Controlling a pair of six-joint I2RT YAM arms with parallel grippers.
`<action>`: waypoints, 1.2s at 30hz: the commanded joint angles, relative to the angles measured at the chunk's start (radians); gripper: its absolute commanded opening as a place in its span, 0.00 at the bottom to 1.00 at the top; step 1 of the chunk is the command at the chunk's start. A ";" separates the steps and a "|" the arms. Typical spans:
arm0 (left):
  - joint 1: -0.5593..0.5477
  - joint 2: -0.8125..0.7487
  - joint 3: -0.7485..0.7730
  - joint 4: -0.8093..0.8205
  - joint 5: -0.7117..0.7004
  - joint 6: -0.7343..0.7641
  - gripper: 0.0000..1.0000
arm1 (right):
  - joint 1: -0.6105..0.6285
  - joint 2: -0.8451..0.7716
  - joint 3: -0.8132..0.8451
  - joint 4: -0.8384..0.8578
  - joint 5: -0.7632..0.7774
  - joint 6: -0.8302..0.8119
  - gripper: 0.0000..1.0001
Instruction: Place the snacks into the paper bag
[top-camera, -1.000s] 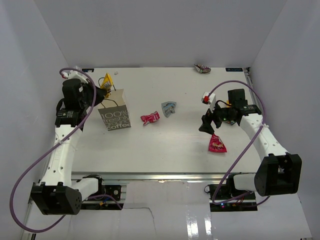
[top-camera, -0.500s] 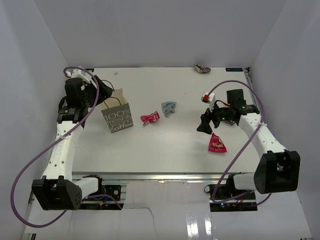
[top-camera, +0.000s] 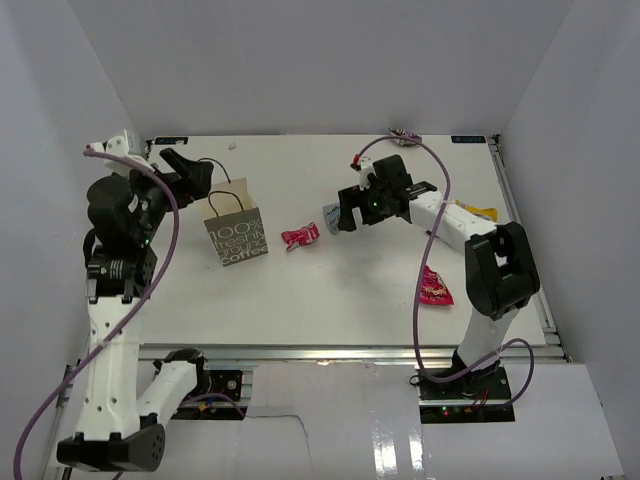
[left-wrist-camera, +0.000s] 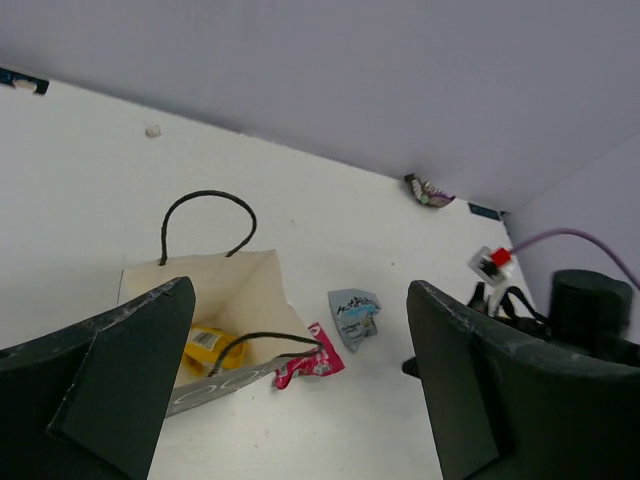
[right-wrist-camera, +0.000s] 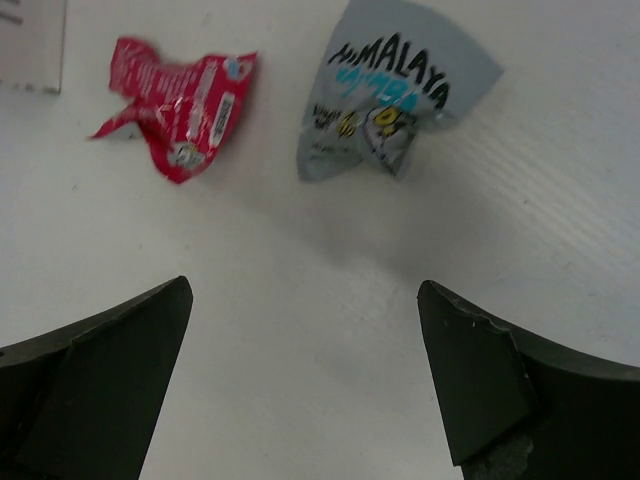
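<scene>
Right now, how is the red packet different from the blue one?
The red packet is narrow and twisted, the blue packet broader. The blue packet shows big black letters, the red packet tiny print. The red packet lies nearer the paper bag than the blue packet. Both are crinkly.

"What kind of place is it?"

"A robotics lab test cell. A left arm (top-camera: 110, 325) and a right arm (top-camera: 450, 222) are bolted to an aluminium rail (top-camera: 330, 372) at the edge of a white table (top-camera: 330, 300)."

"What else shows it?"

"Plain pale walls (top-camera: 320, 70) box the table in, and purple cables (top-camera: 416, 325) loop down to electronics (top-camera: 455, 392)."
</scene>
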 joint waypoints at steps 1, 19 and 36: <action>0.006 -0.138 -0.059 0.009 0.047 -0.015 0.97 | -0.004 0.089 0.105 0.113 0.199 0.188 1.00; 0.006 -0.395 -0.205 -0.126 0.006 -0.097 0.98 | 0.016 0.412 0.308 0.061 0.185 0.318 0.78; 0.006 -0.383 -0.255 -0.070 0.055 -0.108 0.98 | -0.052 0.406 0.355 0.114 -0.072 -0.025 0.27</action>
